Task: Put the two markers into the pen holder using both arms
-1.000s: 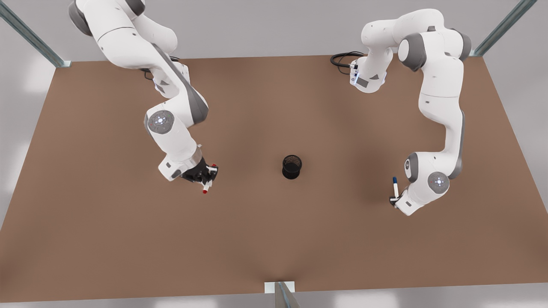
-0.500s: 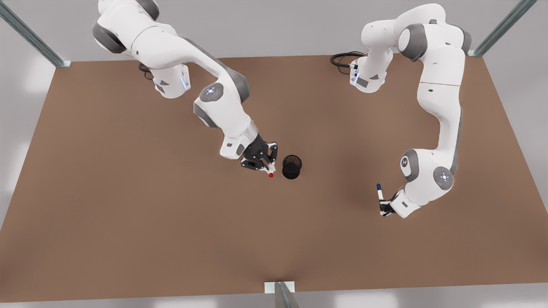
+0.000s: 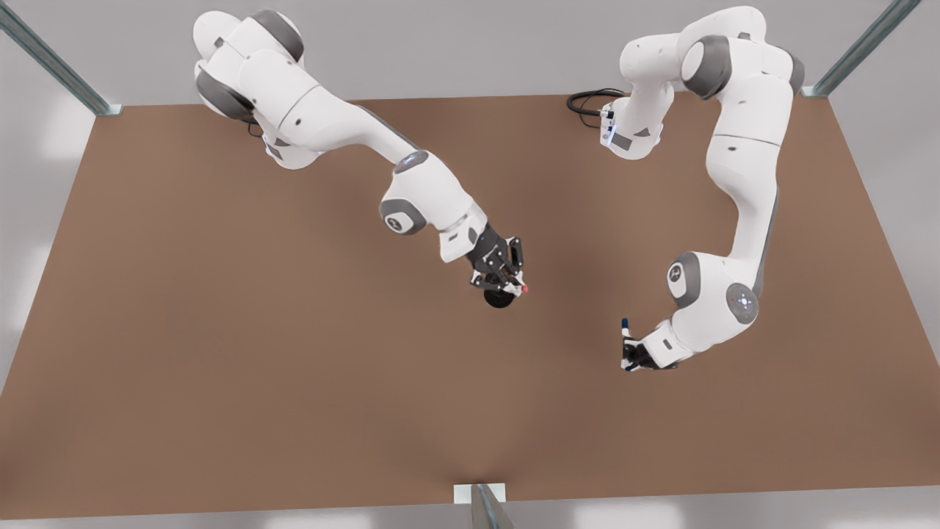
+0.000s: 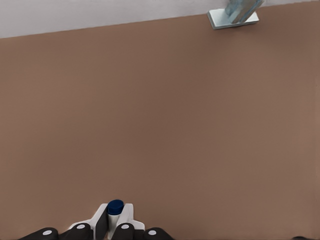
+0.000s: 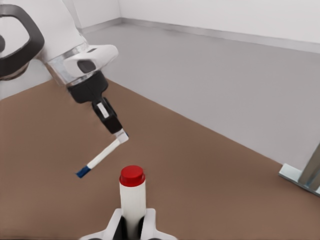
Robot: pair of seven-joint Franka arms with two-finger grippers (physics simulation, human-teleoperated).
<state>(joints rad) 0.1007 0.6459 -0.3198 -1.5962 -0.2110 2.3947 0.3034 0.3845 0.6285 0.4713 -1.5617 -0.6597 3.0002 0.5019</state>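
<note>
In the front view my right gripper (image 3: pixel 507 283) hangs over the black mesh pen holder (image 3: pixel 499 300) and hides most of it. It is shut on the red-capped marker (image 3: pixel 523 289), whose white barrel and red cap (image 5: pixel 132 192) stand up between the fingers in the right wrist view. My left gripper (image 3: pixel 630 358) is at the front view's right, well away from the holder, shut on the blue-capped marker (image 3: pixel 625 325). The left wrist view looks at the blue cap (image 4: pixel 115 207) end-on between the fingers. From the right wrist camera that marker (image 5: pixel 102 157) slants down from the far gripper (image 5: pixel 120 134).
The brown table (image 3: pixel 220 367) stretches wide around the holder. A black cable (image 3: pixel 587 103) coils by the arm base at the back. Metal frame posts stand at the back corners, and a bracket (image 3: pixel 481 499) sits at the front edge.
My right gripper carried the red marker toward the front view's right, from well beside the holder to above it. My left gripper shifted toward the front view's left with the blue marker.
</note>
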